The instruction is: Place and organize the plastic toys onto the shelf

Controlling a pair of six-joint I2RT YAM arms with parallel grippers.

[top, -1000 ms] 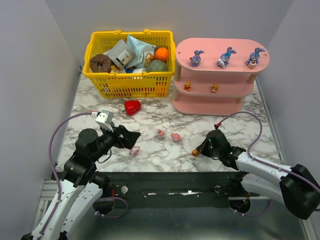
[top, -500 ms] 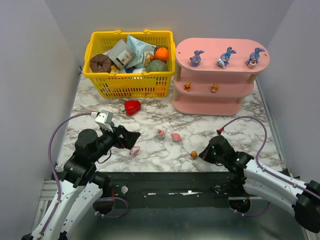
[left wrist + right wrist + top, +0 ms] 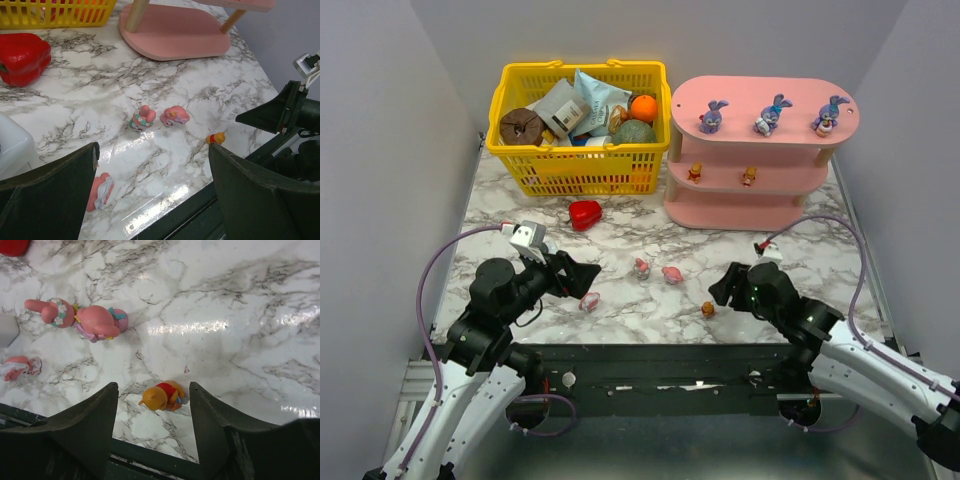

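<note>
The pink shelf (image 3: 790, 98) carries three purple-blue bunnies (image 3: 772, 115) on its top board and two orange bears (image 3: 695, 173) on the middle one. A third orange bear (image 3: 162, 396) lies on its side on the marble, clear of my open, raised right gripper (image 3: 152, 386); seen from above, the bear (image 3: 708, 309) sits just in front of that gripper (image 3: 718, 295). Two pink-white toys (image 3: 142, 118) (image 3: 174, 115) stand mid-table. A third pink-white toy (image 3: 100, 191) lies flat by the left finger of my open, empty left gripper (image 3: 153, 150).
A yellow basket (image 3: 510, 150) full of packets and balls stands at the back left, beside the shelf. A red heart-shaped object (image 3: 585, 214) lies in front of it. The table's dark front edge (image 3: 660, 350) runs on the near side of both grippers. Grey walls close in both sides.
My right gripper was shut with its tip at the orange bear; it drew back and has now opened above and beside the bear. The left arm has not moved.
</note>
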